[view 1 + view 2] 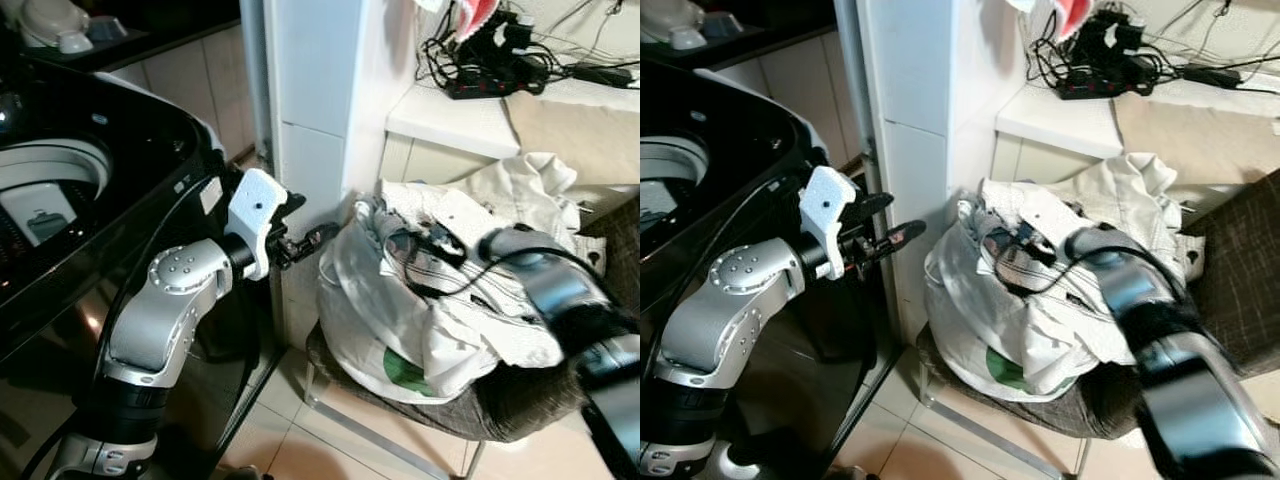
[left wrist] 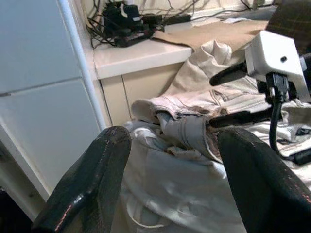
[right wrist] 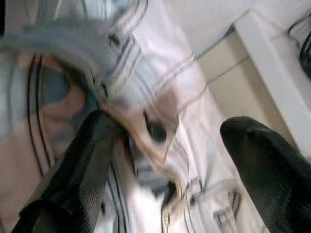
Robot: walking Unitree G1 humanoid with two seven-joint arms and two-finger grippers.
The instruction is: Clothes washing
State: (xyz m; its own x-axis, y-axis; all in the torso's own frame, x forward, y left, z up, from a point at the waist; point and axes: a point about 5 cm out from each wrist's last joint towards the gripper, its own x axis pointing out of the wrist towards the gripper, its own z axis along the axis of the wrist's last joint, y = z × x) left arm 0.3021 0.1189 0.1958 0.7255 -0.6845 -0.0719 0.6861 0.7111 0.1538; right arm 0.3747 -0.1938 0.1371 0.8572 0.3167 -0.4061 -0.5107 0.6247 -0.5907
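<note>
A white pillar (image 1: pixel 325 110) stands between the machine and a low white shelf (image 1: pixel 450 118). On the shelf lies a black power strip (image 1: pixel 490 82) in a tangle of cables (image 1: pixel 1110 40), with a beige cloth (image 1: pixel 575 130) spread beside it. Something red and white (image 1: pixel 478 12) hangs at the top edge. Below, the floor (image 1: pixel 320 440) is pale tile. On a dark ledge behind sits a white object (image 1: pixel 55 25).

blur: right wrist view, clothes (image 3: pixel 146 121) smeared | cut off: washing machine (image 1: pixel 90 200) at left edge
</note>
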